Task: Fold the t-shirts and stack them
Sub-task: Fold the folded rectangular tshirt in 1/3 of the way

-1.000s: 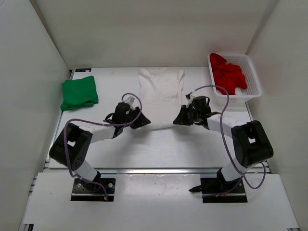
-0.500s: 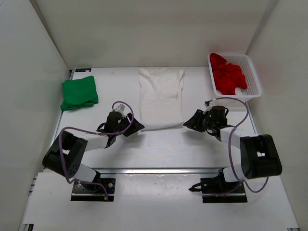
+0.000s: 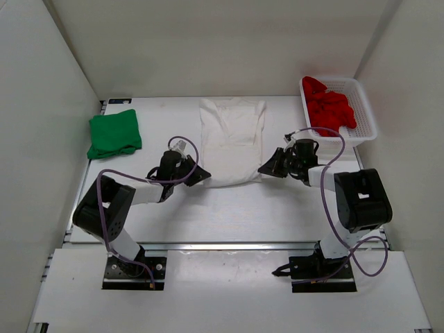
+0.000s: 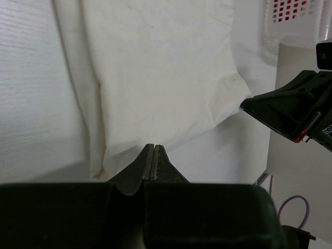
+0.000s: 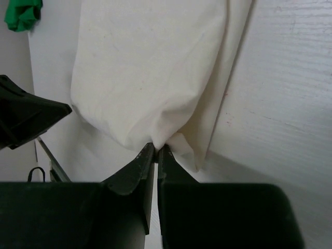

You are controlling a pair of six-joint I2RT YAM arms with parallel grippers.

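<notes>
No readable text, brand or number anywhere in these views. On the left wrist camera, the right gripper (image 4: 245, 106) carries a line of tiny white print (image 4: 326, 130) next to a red tab (image 4: 299, 138) at the frame's right edge. It's too small and blurred to make out.

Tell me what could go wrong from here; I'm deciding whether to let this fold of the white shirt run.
1. The left gripper is shut right at the hem of the white t-shirt, and no cloth shows between its fingers, so it may lift away empty.
2. The right gripper pinches only a small pucker near the corner. The hem could slip out, or the fold could come out skewed.
</notes>
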